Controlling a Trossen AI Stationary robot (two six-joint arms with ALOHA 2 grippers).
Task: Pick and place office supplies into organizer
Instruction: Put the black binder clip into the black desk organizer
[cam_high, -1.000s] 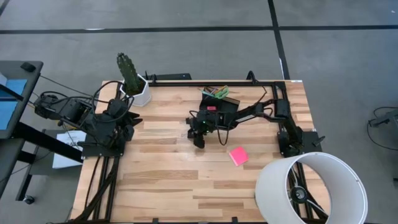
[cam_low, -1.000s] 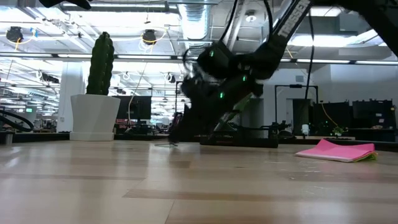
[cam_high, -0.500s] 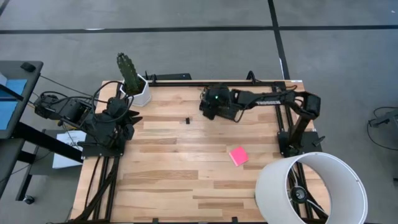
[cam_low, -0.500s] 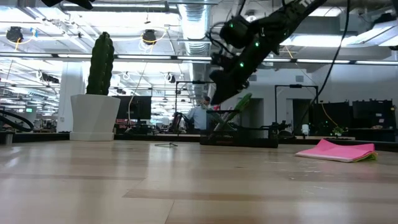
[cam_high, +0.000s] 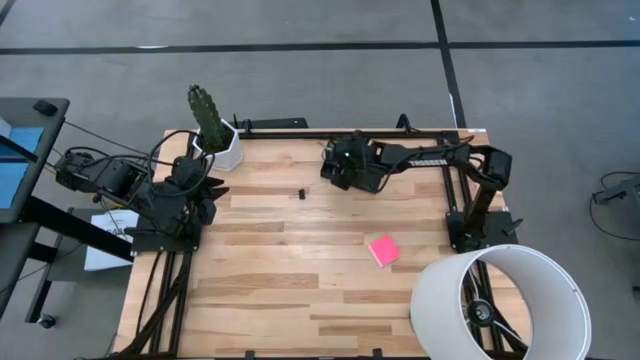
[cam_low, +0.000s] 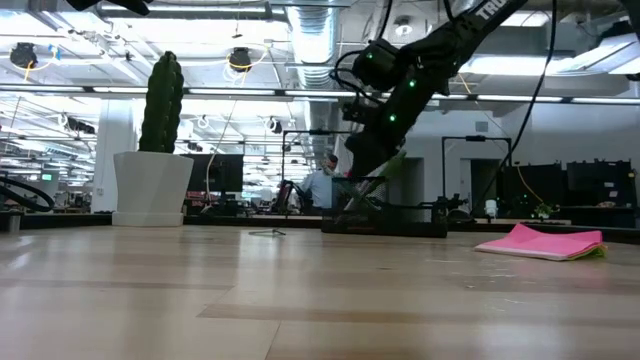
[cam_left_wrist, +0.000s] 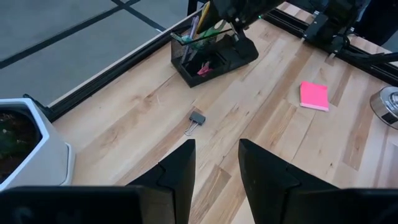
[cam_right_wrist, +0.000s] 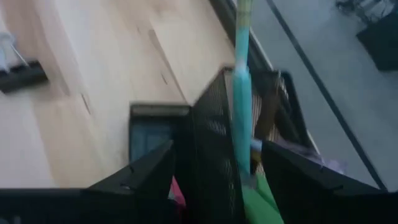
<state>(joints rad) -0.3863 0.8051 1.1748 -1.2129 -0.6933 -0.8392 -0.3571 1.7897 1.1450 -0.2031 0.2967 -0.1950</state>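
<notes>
**Right gripper over the organizer, clip and pad still loose**

While the right gripper (cam_high: 345, 166) hangs over the organizer (cam_left_wrist: 211, 55) at the table's far edge, its fingers stand apart with nothing between them, straddling the mesh wall in its own wrist view. A teal pen (cam_right_wrist: 242, 93) stands upright inside the organizer, just beyond those fingers and touching neither as far as can be seen. Other pens lean in the same tall compartment, and something small and pink lies in the low part beside it.

Two supplies remain out on the wood. The binder clip (cam_high: 300, 193) lies near the organizer, toward the left arm's side and a little nearer the table's front. The pink pad (cam_high: 382, 250) lies well apart from the organizer, toward the front.

Judging by reach, the right gripper is much nearer the clip than the left gripper (cam_left_wrist: 214, 180), which waits open and empty near the cactus pot (cam_high: 222, 148), looking across at the clip. From the organizer, the clip is a short swing toward the left arm; the pad needs a longer pull forward.
</notes>
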